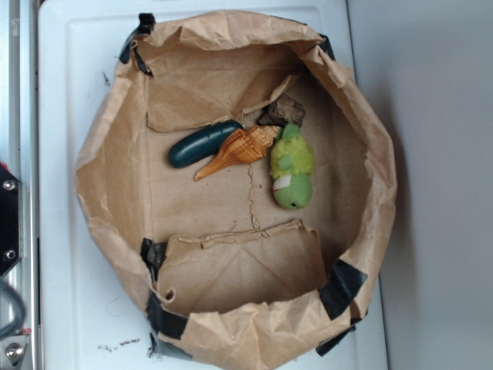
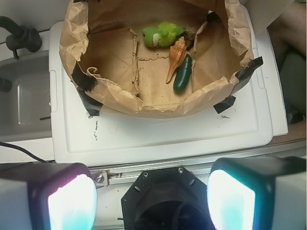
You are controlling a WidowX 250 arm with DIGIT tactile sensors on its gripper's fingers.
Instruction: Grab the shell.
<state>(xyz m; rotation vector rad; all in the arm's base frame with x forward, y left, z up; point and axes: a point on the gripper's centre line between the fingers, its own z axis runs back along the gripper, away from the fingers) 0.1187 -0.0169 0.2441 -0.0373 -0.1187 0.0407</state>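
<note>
- We see the shell (image 1: 239, 149) lying on the floor of the brown paper bin (image 1: 108, 154), its point aimed away from the rock-like lump (image 1: 283, 112).
- Dark green cucumber (image 1: 202, 143) touches one side; green plush toy (image 1: 292, 169) sits just beside the other.
- Our pincer (image 2: 151, 199) hangs released, well apart from the bin, over the white tabletop (image 2: 158, 134).

The tool (image 2: 152, 203) hangs with its two fingers (image 2: 69, 203) spread wide apart, gripping nothing.
</note>
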